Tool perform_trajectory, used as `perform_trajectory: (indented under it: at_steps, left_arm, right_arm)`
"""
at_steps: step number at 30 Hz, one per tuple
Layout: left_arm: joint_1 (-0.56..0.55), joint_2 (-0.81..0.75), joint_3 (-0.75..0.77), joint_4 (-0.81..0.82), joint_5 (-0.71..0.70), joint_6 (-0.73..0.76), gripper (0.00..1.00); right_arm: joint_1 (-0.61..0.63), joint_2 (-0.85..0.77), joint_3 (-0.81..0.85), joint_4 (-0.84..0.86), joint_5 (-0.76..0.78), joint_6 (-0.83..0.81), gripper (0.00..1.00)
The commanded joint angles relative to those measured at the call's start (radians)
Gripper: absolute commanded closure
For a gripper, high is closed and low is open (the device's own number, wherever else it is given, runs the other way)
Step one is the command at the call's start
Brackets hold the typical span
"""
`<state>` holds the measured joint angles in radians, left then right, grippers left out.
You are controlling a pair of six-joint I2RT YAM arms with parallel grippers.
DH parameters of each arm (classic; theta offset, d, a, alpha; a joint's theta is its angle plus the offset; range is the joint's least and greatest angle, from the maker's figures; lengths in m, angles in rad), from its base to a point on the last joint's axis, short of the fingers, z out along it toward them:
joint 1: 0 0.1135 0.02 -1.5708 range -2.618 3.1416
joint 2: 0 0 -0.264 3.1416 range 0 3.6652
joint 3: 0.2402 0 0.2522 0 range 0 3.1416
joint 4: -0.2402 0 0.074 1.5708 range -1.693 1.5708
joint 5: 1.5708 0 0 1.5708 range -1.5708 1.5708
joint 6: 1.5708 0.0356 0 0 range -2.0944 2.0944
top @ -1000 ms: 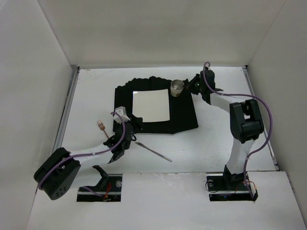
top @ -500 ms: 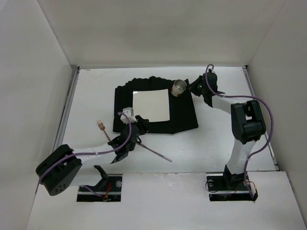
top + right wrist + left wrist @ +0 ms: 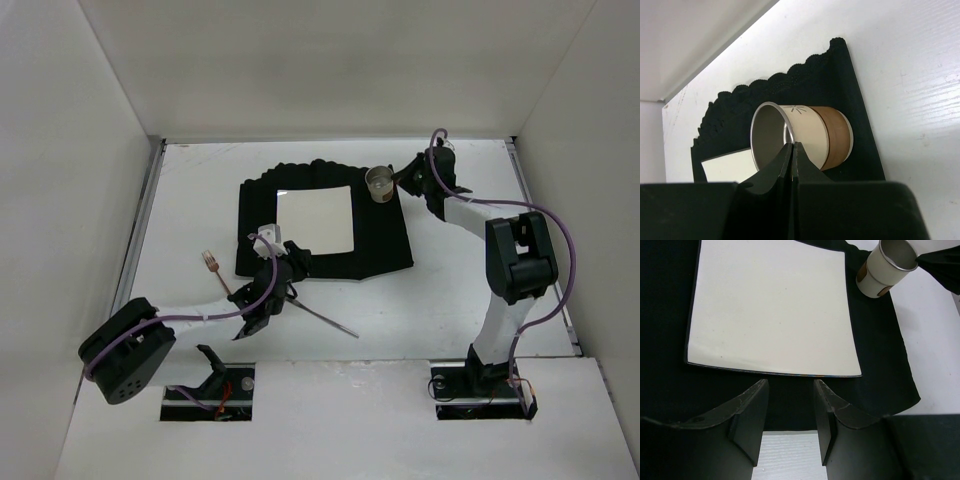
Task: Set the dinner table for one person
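While your right gripper [image 3: 792, 147] pinches the metal rim of the cup [image 3: 810, 132], with its fingers pressed together on either side of the wall, the cup hangs tilted at the far right corner of the black placemat [image 3: 385, 245]. You cannot tell from any view whether the cup's base touches the cloth. Its cream body carries a brown band near the bottom, and its mouth faces towards the square white plate [image 3: 772, 310], which lies flat in the middle of the placemat, apart from the cup. Your left gripper [image 3: 790, 390] hovers over the near edge of the placemat, just short of the plate's near side. Its jaws stand a moderate way apart with nothing between them, and a strip of white surface shows through the gap. The dinner table [image 3: 470, 290] spreads under all of this, a matte white top with grey rails along both sides. On it, the knife [image 3: 325, 318] lies slantwise just near and right of your left gripper, off the placemat. The fork [image 3: 211, 262] lies on the bare top to the left of that arm, close beside the cloth.
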<state>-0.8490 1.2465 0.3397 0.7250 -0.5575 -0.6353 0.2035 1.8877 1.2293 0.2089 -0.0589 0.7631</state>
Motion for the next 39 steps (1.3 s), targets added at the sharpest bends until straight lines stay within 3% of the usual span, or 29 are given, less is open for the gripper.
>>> perform_trajectory:
  at_steps: [1, 11, 18, 24, 26, 31, 39]
  left_arm:
    - [0.001, -0.001, 0.03, 0.045, -0.025, 0.016, 0.61]
    - [-0.04, -0.01, 0.061, -0.007, -0.044, 0.022, 0.61]
    - [-0.051, 0.001, 0.073, -0.016, -0.053, 0.028, 0.61]
    - [-0.042, -0.012, 0.068, -0.027, -0.048, 0.032, 0.61]
    - [-0.048, -0.027, 0.07, -0.048, -0.047, 0.043, 0.6]
    - [-0.083, -0.071, 0.094, -0.174, -0.068, 0.037, 0.54]
    - [-0.265, -0.088, 0.263, -0.663, -0.179, -0.144, 0.49]
  right_arm:
    - [-0.002, 0.007, 0.015, 0.026, 0.014, -0.007, 0.93]
    - [-0.025, 0.019, -0.025, 0.026, -0.019, 0.042, 0.92]
    - [-0.054, 0.025, -0.071, 0.222, -0.136, 0.168, 0.94]
    - [-0.056, 0.048, -0.07, 0.219, -0.121, 0.148, 0.93]
    - [-0.056, 0.03, -0.079, 0.205, -0.099, 0.134, 0.87]
    - [-0.056, -0.068, -0.112, 0.138, -0.006, 0.059, 0.58]
    - [-0.054, -0.249, -0.27, 0.126, 0.021, -0.017, 0.44]
